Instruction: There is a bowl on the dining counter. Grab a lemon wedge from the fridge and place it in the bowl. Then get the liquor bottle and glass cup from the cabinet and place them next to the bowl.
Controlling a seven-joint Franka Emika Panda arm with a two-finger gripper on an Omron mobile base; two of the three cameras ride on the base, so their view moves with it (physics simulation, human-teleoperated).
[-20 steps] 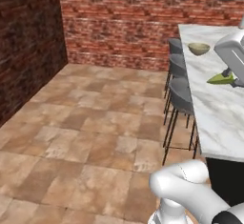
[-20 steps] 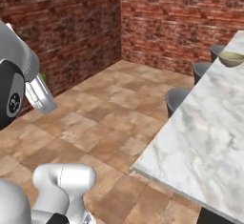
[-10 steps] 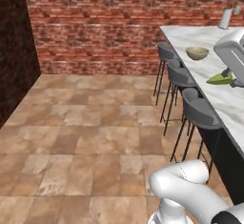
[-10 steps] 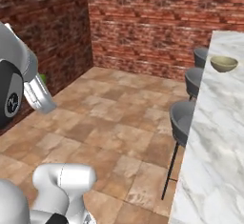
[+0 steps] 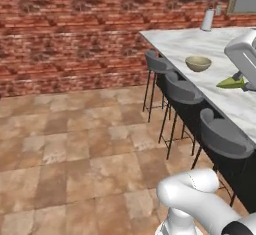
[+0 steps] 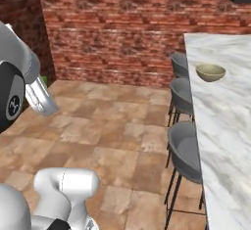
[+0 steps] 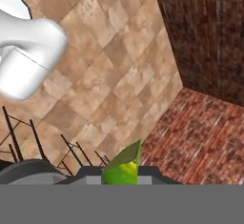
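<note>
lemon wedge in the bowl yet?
No. In the left base view the lemon wedge is held at the gripper, apart from the bowl, whose inside looks empty on the dining counter.

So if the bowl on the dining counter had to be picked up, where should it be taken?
Take the bowl by its rim, from above, one finger inside and one outside. It stands upright and open on the dining counter, wide and shallow, likely too broad to span.

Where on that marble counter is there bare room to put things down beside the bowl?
The dining counter is bare marble all around the bowl, on the near side especially. Only a white container stands at the far end. The stools crowd the counter's floor-side edge.
</note>
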